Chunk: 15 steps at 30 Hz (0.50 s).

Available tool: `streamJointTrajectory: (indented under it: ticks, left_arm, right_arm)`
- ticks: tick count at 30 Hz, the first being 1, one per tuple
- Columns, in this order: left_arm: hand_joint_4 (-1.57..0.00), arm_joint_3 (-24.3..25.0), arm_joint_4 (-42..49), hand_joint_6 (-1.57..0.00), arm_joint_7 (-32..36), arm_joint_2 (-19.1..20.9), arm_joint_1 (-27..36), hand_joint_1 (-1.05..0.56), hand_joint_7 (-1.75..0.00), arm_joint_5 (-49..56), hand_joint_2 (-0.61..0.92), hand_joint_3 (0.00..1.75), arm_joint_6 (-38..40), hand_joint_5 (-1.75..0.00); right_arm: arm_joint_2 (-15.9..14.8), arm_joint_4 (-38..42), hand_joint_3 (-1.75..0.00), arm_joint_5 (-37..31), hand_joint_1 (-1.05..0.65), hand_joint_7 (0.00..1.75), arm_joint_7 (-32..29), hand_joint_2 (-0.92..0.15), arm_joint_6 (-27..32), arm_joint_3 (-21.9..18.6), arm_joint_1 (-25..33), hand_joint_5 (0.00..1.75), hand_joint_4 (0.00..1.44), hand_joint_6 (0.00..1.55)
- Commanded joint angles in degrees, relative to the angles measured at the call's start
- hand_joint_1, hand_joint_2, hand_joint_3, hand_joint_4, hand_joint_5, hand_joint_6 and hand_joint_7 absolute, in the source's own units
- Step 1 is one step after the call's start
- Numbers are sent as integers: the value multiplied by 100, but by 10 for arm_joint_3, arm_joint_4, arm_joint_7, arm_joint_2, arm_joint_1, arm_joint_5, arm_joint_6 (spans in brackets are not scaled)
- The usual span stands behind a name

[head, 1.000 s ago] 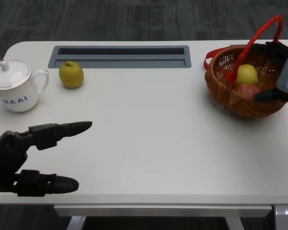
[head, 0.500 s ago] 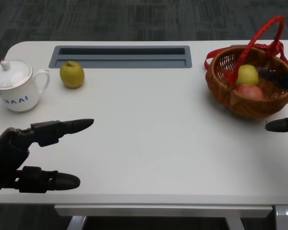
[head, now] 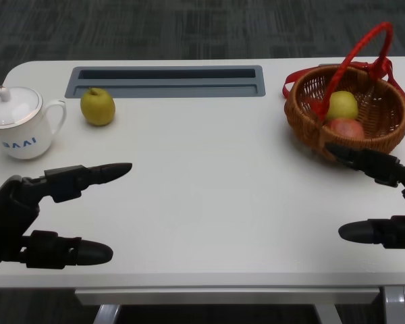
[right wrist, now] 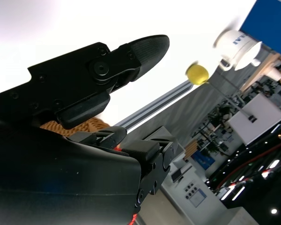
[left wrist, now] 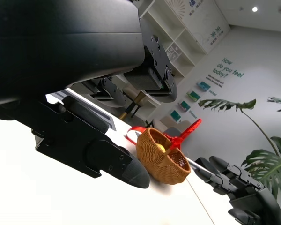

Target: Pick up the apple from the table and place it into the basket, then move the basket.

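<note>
The wicker basket (head: 304, 118) with a red handle stands at the table's right rear; the left wrist view also shows the basket (left wrist: 161, 157). Inside it lie a red apple (head: 349, 128) and a yellow-green fruit (head: 342, 104). My right hand (head: 398, 196) hovers just in front of the basket, fingers apart, holding nothing. Another yellow-green apple (head: 97, 106) sits on the white table (head: 216, 189) at the left rear, and the right wrist view catches this apple (right wrist: 197, 72) too. At the front left my left hand (head: 34, 219) is open and empty.
A white lidded cup (head: 17, 125) stands at the far left, close to the loose apple. A grey recessed slot (head: 165, 79) runs along the table's back edge. The table's front edge lies just under both hands.
My right hand has drawn back out of the basket toward the table's front edge, leaving the fruit inside. The left hand has barely moved. The camera shifted slightly.
</note>
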Motion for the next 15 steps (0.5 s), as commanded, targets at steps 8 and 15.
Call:
streamJointTrajectory:
  ticks: [8, 15]
  left_arm:
    - [-68, 1, -27, -62, -21, 2, 3, -57, -1, -18, 71, 0, 4, -1]
    - [-68, -4, -27, -63, -34, -1, 0, -56, -1, -35, 70, 0, 5, -1]
  right_arm:
    - [63, -39, -1, 11, -62, 2, 10, -84, -36, 19, 20, 2, 61, 56]
    - [104, -31, -1, 1, -62, 2, 14, -87, -45, 42, 11, 2, 67, 61]
